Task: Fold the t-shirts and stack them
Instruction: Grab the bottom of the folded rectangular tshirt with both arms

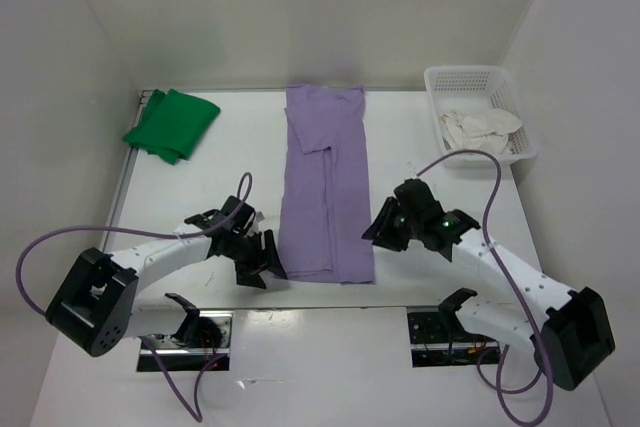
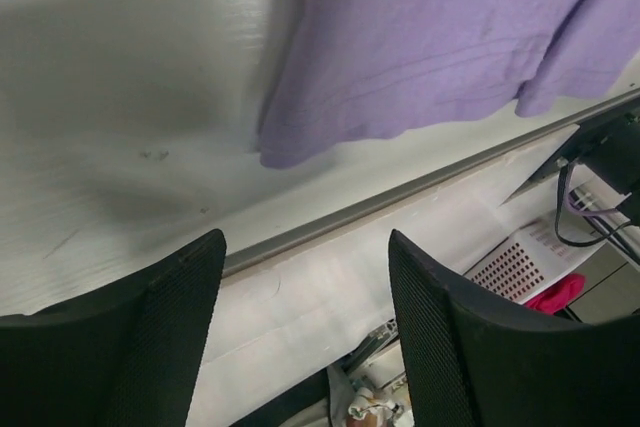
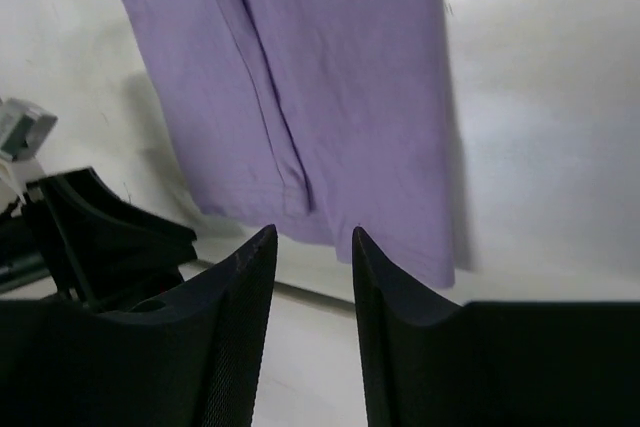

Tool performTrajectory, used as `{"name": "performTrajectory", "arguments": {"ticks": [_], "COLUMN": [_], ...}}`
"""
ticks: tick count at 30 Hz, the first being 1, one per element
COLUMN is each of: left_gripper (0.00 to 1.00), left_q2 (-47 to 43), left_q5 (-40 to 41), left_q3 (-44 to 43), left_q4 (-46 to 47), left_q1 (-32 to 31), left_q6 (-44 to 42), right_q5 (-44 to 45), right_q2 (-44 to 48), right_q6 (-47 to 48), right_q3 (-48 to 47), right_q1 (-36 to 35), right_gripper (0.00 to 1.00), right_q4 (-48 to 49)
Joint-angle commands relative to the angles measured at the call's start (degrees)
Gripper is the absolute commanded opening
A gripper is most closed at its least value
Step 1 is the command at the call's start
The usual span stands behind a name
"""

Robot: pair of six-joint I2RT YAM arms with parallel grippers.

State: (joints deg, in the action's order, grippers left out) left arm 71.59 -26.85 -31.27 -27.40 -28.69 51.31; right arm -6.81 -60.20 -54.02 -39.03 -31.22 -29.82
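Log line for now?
purple t-shirt folded lengthwise, centre | green t-shirt folded, far-left | cream t-shirt in basket | left gripper open, empty | right gripper open, empty

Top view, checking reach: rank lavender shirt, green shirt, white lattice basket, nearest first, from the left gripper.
1. Lavender cloth shirt, right beside left gripper.
2. Folded green cloth shirt, far left.
3. White plastic lattice basket, far right.
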Motion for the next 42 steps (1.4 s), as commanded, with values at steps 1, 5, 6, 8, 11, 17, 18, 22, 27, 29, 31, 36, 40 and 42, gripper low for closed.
{"name": "performTrajectory", "arguments": {"ticks": [1,5,6,8,11,17,18,22,27,29,31,36,40,42], "left_gripper": [0.71,0.67,0.67,0.64,0.63,0.58,0.57,0.49,0.44,0.44,0.41,0.33,0.26,0.19], "left_q2": [1.6,3.1,3.1,3.1,3.1,5.1,5.1,7.0,8.1,8.8,9.3,9.4,8.3,7.7], "left_q5": [0.9,2.0,2.7,4.9,6.9,7.8,7.8,7.3,6.6,6.6,6.6,6.1,6.1,6.1], "left_q3": [2.1,2.6,1.8,1.2,1.2,1.8,1.8,1.3,0.8,0.8,0.2,-0.4,-1.5,-1.5], "left_q4": [4.4,6.7,6.7,6.7,6.7,9.6,9.6,11.8,12.5,12.5,12.5,11.1,9.6,8.9], "left_q1": [0.3,0.3,0.3,0.3,0.3,0.3,0.3,0.3,0.3,0.3,0.3,0.3,0.3,0.3], "left_q6": [1.1,2.5,2.5,3.0,3.7,4.9,4.9,5.4,4.9,4.3,4.3,3.3,2.0,1.5], "right_q5": [0.0,1.9,2.8,2.8,4.4,3.7,4.3,5.2,6.4,7.0,7.0,5.8,5.8,6.5], "right_q2": [6.1,10.5,12.3,14.5,20.4,20.4,19.5,16.6,12.1,11.3,10.0,4.1,2.9,3.9], "right_q6": [-7.8,-14.1,-15.4,-20.1,-25.5,-28.5,-29.2,-29.7,-29.7,-29.7,-28.3,-26.8,-27.4,-27.4], "right_q3": [4.9,11.4,12.6,15.2,17.5,22.2,22.2,22.9,22.2,21.7,21.7,20.0,20.0,20.0], "right_q1": [-2.8,-5.2,-5.8,-7.7,-9.0,-9.0,-9.0,-9.0,-9.0,-9.0,-9.0,-10.3,-11.1,-11.1], "right_gripper": [0.41,0.45,0.45,0.47,0.49,0.5,0.5,0.5,0.5,0.5,0.5,0.5,0.35,0.28], "right_q4": [-2.6,-5.4,-6.6,-8.2,-11.0,-5.8,-4.4,-1.6,3.7,5.3,6.9,10.5,10.7,10.0]}}
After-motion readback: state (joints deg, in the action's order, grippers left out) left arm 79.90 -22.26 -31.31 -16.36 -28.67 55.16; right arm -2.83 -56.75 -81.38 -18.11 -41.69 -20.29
